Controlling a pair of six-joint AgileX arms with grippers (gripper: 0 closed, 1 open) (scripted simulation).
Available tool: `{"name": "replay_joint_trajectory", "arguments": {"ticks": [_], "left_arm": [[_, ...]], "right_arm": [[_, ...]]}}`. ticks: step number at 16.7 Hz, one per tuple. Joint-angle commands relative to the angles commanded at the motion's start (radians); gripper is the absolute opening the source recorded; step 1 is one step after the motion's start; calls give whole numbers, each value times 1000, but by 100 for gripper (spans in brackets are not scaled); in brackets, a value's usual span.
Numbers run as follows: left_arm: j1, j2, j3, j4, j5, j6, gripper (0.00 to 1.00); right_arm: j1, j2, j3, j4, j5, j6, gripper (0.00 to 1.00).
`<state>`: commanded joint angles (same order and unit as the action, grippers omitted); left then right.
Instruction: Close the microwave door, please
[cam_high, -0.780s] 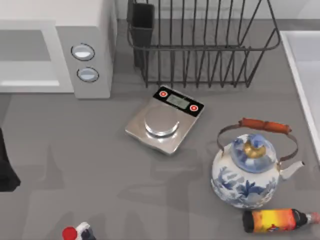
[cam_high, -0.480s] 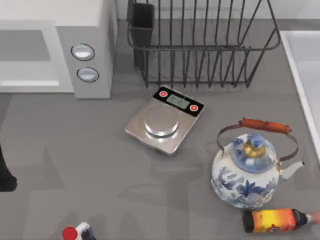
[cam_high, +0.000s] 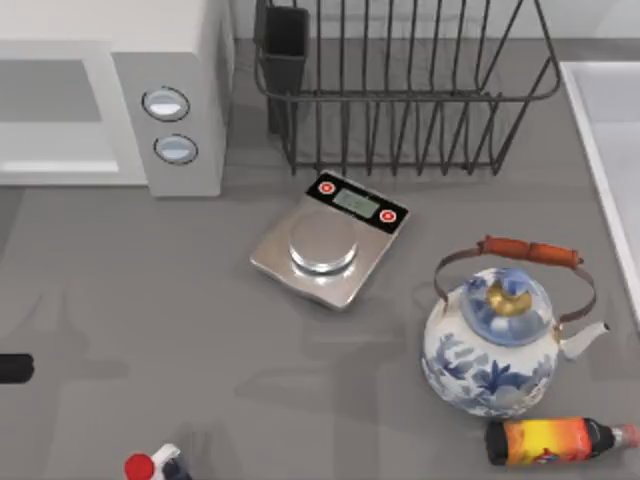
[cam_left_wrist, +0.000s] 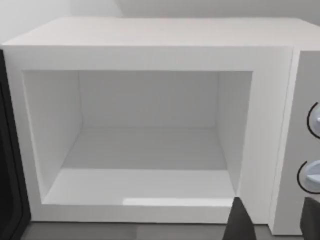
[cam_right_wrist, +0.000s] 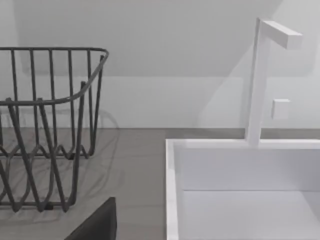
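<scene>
The left arm has withdrawn almost off the top view's left edge, finger state unclear. The microwave (cam_left_wrist: 150, 125) faces it squarely, cavity open, its door (cam_left_wrist: 10, 165) swung wide.

Grey table (cam_high: 150, 300): microwave (cam_high: 190, 60), scale (cam_high: 328, 243), teapot (cam_high: 492, 345), rack (cam_high: 400, 90), bottle (cam_high: 555, 440).

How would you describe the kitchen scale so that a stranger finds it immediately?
Start at the white microwave at the table's back left, then look to the wire rack at its right. The scale lies just in front of that rack. It is the flat steel square with a round plate and a black strip bearing two red buttons.
</scene>
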<state>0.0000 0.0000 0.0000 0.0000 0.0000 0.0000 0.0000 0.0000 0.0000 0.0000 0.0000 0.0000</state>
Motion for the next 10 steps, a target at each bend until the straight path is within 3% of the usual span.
{"name": "replay_joint_trajectory", "arguments": {"ticks": [2,10], "left_arm": [[0,0,0,0,0,0,0],[0,0,0,0,0,0,0]], "right_arm": [[0,0,0,0,0,0,100],[0,0,0,0,0,0,100]]}}
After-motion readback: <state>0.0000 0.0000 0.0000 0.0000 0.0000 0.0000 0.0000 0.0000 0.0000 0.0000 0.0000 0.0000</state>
